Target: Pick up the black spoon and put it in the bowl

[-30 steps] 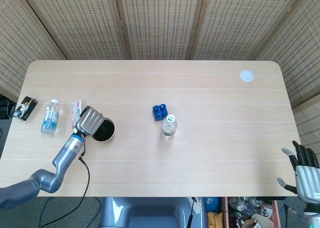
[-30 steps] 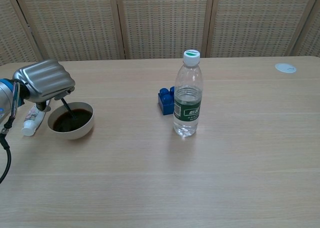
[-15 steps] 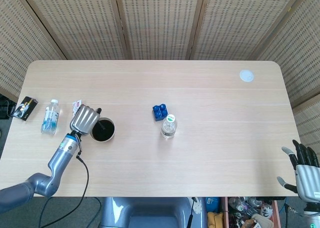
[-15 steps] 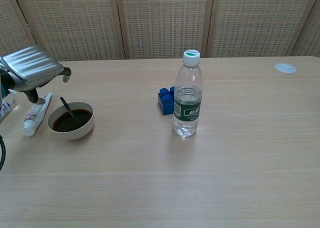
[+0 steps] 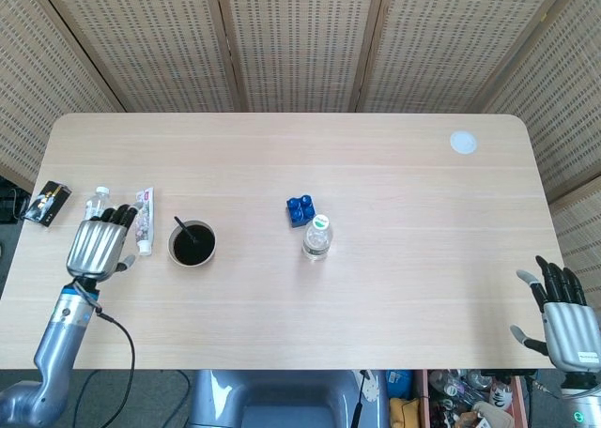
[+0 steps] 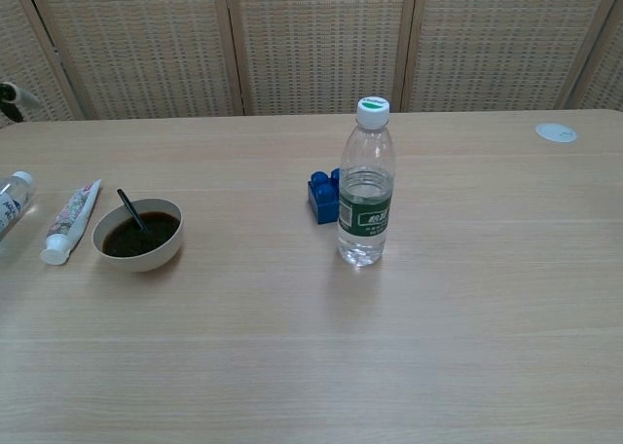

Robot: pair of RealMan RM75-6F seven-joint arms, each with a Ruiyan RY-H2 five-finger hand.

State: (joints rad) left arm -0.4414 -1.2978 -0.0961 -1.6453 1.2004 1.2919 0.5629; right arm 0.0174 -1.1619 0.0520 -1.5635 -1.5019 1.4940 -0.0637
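The black spoon (image 5: 183, 228) (image 6: 129, 209) stands tilted in the bowl (image 5: 208, 248) (image 6: 156, 258), its handle leaning over the bowl's far-left rim. The bowl is pale outside and dark inside. It sits on the left part of the table. My left hand (image 5: 97, 243) hovers left of the bowl, apart from it, fingers spread and holding nothing. In the chest view only a fingertip shows at the left edge. My right hand (image 5: 561, 322) hangs off the table's near right corner, fingers spread and empty.
A toothpaste tube (image 5: 144, 221) (image 6: 70, 220) lies just left of the bowl, with a lying bottle (image 5: 96, 203) (image 6: 8, 202) and a black packet (image 5: 48, 202) beyond it. A blue block (image 5: 300, 209) (image 6: 324, 196) and an upright water bottle (image 5: 317, 237) (image 6: 365, 185) stand mid-table. A white disc (image 5: 463, 143) (image 6: 556, 131) lies far right.
My left hand let go of the spoon, which stays in the bowl, and drew back to the left, opening its fingers. The right hand shifted slightly.
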